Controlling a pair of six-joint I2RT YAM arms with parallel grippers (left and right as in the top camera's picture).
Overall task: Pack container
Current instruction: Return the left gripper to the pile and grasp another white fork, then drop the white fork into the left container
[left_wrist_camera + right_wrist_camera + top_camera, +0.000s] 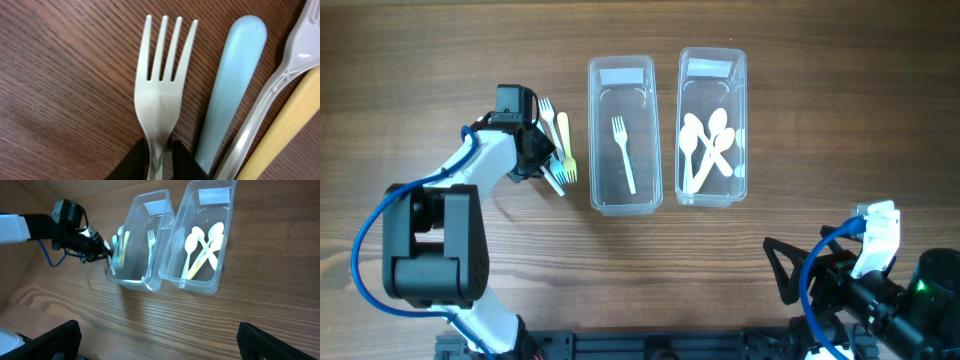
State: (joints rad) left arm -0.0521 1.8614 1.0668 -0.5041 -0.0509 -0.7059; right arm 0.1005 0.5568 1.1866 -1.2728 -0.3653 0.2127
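Your left gripper (160, 161) has its jaws closing around the neck of a white plastic fork (162, 85). The black fingers (134, 162) are on either side of it just below the tines. That fork lies flat on the brown wood-grain table (60, 75), with its tines pointing straight away from the jaws.

Just to the right of the jaws lies a pale blue plastic handle (232, 80). Next comes a translucent grey plastic utensil (270, 100), then a yellow plastic handle (295, 117). These lie side by side, close together.

Past that loose cutlery, on its far side from your left jaws, stands the nearer clear rectangular plastic container (605, 185). It holds a single white fork (623, 152), lying lengthwise on its floor. Just beside it, farther again from the jaws, stands the farther clear rectangular plastic container (715, 90). It holds several white and cream plastic spoons (705, 150), which overlap one another in a loose heap.

Your right gripper (160, 340) has its jaws spread wide and holds nothing. It sits well apart from both containers. Through the right wrist camera they stand ahead of the jaws, the spoon container closer to them and the fork container beyond it. Your left arm is farther off, at the fork container's far side.
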